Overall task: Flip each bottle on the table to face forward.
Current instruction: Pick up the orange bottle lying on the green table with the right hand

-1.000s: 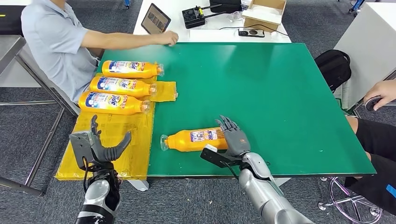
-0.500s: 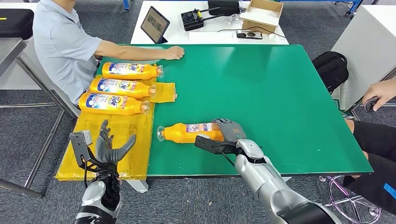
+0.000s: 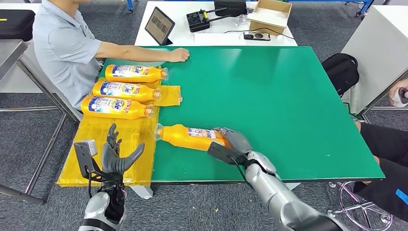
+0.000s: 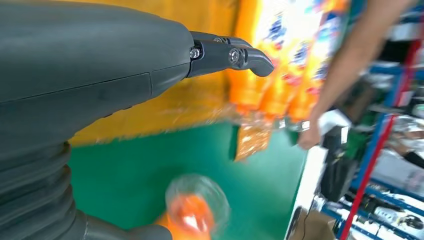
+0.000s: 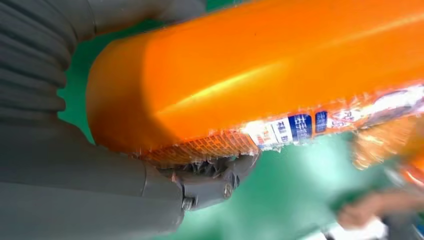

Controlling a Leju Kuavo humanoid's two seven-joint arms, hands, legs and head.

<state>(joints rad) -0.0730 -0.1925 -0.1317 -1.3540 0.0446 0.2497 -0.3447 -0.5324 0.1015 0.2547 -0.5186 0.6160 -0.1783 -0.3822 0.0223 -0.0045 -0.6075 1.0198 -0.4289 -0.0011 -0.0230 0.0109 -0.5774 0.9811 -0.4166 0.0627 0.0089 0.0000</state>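
An orange bottle (image 3: 187,137) lies on its side on the green table (image 3: 269,96), its cap toward the table's left edge. My right hand (image 3: 234,142) grips its base; in the right wrist view the bottle (image 5: 260,60) lies across the palm with dark fingers (image 5: 212,185) curled under it. Three more orange bottles (image 3: 126,90) lie side by side on a yellow sheet (image 3: 130,139) at the far left, blue labels up. My left hand (image 3: 115,155) hovers open over that sheet, holding nothing. In the left wrist view the held bottle's cap (image 4: 196,210) is blurred beyond my left hand (image 4: 100,75).
A flat yellow pouch (image 3: 169,94) lies by the three bottles' caps. A seated person rests a hand (image 3: 179,54) on the table's far left corner. Another person's hand (image 3: 399,94) is at the right edge. A tablet (image 3: 159,25) and boxes stand on the white table behind.
My right hand has closed around the bottle's base and swung the bottle left, its cap now near the yellow sheet. My left hand has shifted slightly right.
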